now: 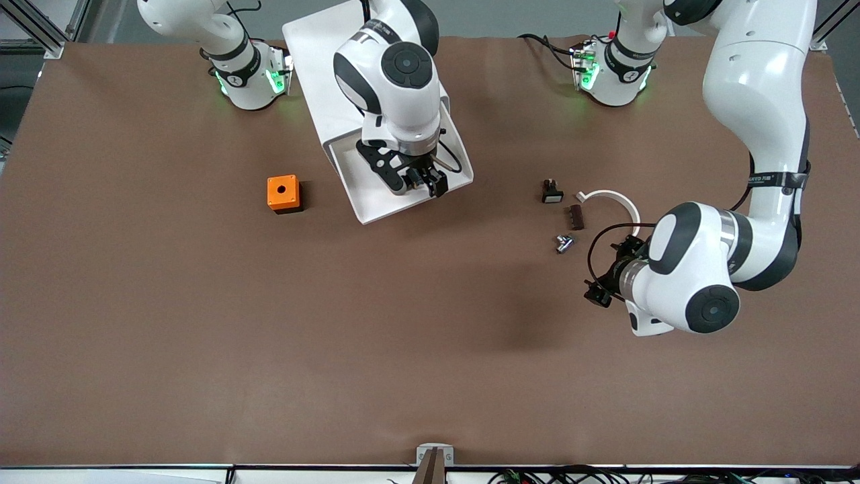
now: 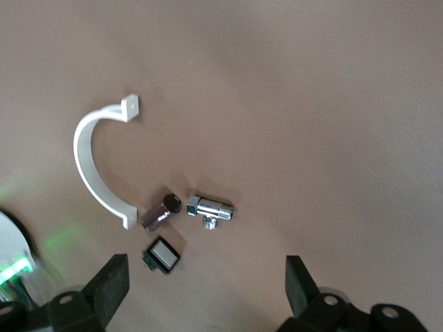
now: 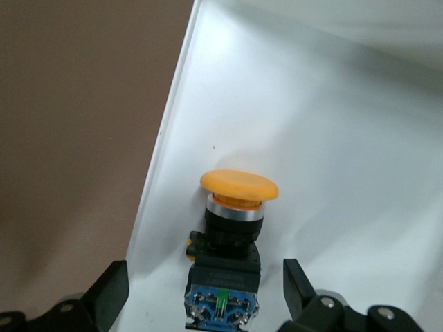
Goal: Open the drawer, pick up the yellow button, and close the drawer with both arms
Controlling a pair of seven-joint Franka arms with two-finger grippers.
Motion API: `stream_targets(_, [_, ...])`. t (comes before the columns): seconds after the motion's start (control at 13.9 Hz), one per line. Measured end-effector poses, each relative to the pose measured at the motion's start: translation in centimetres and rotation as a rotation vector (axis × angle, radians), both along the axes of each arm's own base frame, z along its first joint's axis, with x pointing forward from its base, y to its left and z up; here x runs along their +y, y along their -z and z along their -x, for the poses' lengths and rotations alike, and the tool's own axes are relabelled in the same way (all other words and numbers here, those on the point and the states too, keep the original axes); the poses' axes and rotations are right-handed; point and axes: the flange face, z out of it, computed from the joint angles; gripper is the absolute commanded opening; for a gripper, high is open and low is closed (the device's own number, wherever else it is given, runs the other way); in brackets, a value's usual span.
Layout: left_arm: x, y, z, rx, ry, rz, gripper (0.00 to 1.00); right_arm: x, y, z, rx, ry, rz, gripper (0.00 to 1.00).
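The drawer (image 1: 376, 195) is pulled out of the cabinet (image 1: 322, 60), and the right tool (image 1: 422, 180) hangs over its tray with its fingers (image 3: 104, 294) spread wide, holding nothing. In the right wrist view the button (image 3: 232, 235) lies in the tray close against one side wall, its orange-yellow cap pointing away from the tool and its black-and-blue body between the two open fingers.

The step in hand looks like the pick — the tool is lined up but has not closed. To do it well, I would lower straight down until the fingers bracket the black body just below the cap, not the cap itself: the cap is rounded and wider, and a grip there could slip. The wall is the awkward part, since the finger on that side has little room; a slight shift of the tool toward the tray's middle, or a small turn of the wrist, should keep it from catching the rim. Close gently, then lift vertically so the button clears the wall.

The left tool (image 2: 208, 297) is moving, also fully open and empty, over the worktop (image 1: 201, 349) toward the left arm's end, near a white curved clip (image 2: 93, 166), a dark cylinder (image 2: 160, 211), a metal fitting (image 2: 210, 209) and a small black part (image 2: 162, 255). An orange cube (image 1: 283, 193) sits beside the drawer, toward the right arm's end. Closing the drawer is not yet begun.
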Motion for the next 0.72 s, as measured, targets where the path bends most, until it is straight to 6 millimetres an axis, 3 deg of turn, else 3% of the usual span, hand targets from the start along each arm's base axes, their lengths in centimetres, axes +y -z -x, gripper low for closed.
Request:
stream_targets(0.22, [-2.1,-2.3,0.7,-0.033,0.182,0.081,0.99,-0.2,0.0,-0.2,0.002,0.004,0.006,0.94])
stream_targets(0.43, [-5.0,-2.5,2.0,-0.023,0.300,0.143,1.00,-0.7,0.2,-0.1,0.000,-0.010,0.051,0.92])
stream_targets(0.72, [-9.7,-2.1,5.0,0.020,0.387,0.188,0.99,-0.9,0.2,-0.1,0.002,-0.015,0.069,0.71])
